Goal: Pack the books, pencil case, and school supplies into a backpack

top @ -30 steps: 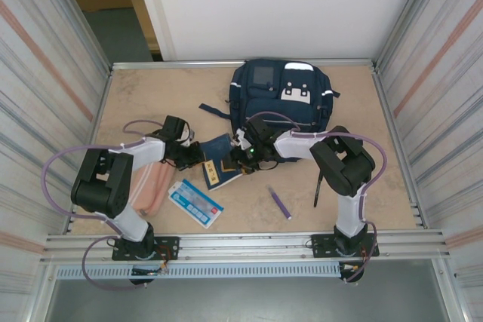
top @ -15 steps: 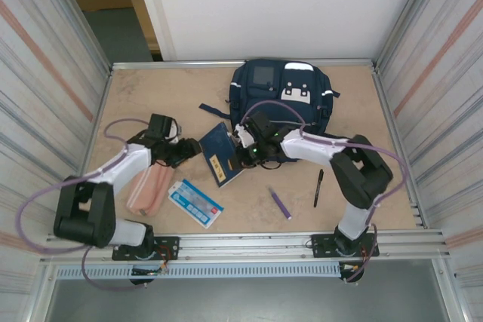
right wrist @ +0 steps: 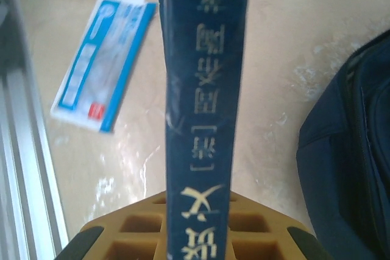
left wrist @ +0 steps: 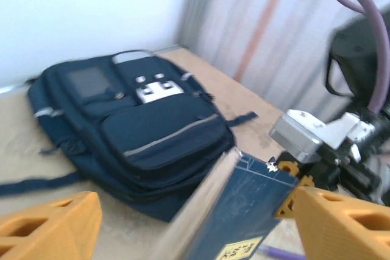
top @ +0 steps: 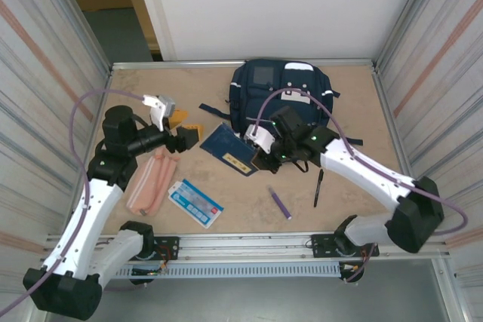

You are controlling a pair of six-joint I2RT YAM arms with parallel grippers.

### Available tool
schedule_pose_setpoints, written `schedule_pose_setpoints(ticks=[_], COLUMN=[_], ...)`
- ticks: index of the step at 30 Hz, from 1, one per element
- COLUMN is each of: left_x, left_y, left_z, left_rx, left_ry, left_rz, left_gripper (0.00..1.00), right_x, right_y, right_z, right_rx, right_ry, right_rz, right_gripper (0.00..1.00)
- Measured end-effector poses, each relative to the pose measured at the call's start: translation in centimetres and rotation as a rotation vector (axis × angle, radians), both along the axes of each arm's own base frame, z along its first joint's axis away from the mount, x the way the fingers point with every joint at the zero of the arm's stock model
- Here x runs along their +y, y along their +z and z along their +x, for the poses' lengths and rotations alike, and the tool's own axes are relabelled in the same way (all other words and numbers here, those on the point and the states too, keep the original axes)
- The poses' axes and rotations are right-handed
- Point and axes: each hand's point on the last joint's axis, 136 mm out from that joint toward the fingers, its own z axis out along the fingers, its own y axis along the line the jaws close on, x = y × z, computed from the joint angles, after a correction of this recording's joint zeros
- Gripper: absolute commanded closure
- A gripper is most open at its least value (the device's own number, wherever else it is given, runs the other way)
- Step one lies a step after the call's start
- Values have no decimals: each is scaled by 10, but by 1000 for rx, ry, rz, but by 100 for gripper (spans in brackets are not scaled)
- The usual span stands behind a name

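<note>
Beige surface (top: 151,96) boxed in by ribbed metal walls (top: 45,73), with a white wall (top: 279,5) at the back. The backpack (top: 283,96) lies flat at the upper centre of the top view, front pockets facing up; can't tell if any zip is open. The navy book (top: 229,148) sits just below-left of the backpack at frame centre, with its long axis running diagonally from upper left to lower right. The right end effector (top: 259,157) is clamped narrow on the book's lower-right end. In the right wrist view the spine stands upright between the yellow fingers, but the top view shows the book's cover facing up; whether it touches the surface is unclear. The left end effector (top: 183,127) is spread wide and holds nothing, just left of the book and apart from it. The pencil case (top: 147,179) lies at lower left, with the blue-and-white plastic packet beside it. The purple pen (top: 280,203) and black pen (top: 318,186) lie at lower centre-right, all loose on the surface. Key relation: the backpack is up and right of the held book, close by, and the right arm is nearer and already has it. Judgement: the book goes in next, and it probably needs an opening found or made first, likely by the right arm after the left takes the book. Most of the packing is not yet done.
</note>
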Motion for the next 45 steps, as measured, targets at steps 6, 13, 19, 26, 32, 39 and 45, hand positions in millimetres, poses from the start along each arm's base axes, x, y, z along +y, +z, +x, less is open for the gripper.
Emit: schedule_pose_setpoints(ticks=[6,13,19,26,32,39,45], left_x=[-51,-62,-80,-86,-91,-59,-44], left_y=[-34,-62,-83,-70,-52,-30,-29], left_z=[-67,-73,-86,-74,-34,58,98], left_rx=[-188,-159,-52,1,32,287,545], left_ry=[-423,-517,-642,-623,-399,204,449], left_rz=[141,201,262,276,178,-99,-407], left_gripper=[1,12,76,100,100,100,100], right_x=[-13,-10,-7,-6,-53,-128,-86], right_y=[7,-2,0,17,52,65,34], right_z=[-25,-49,-48,-27,29,76,78], right_rx=[-89,-107,-130,-211,-266,-22,531], right_ry=[157,274,294,214,-234,-916,-1150], right_rz=[-51,-111,-105,-66,111,464,659], right_gripper=[92,91,84,56,13,6,4])
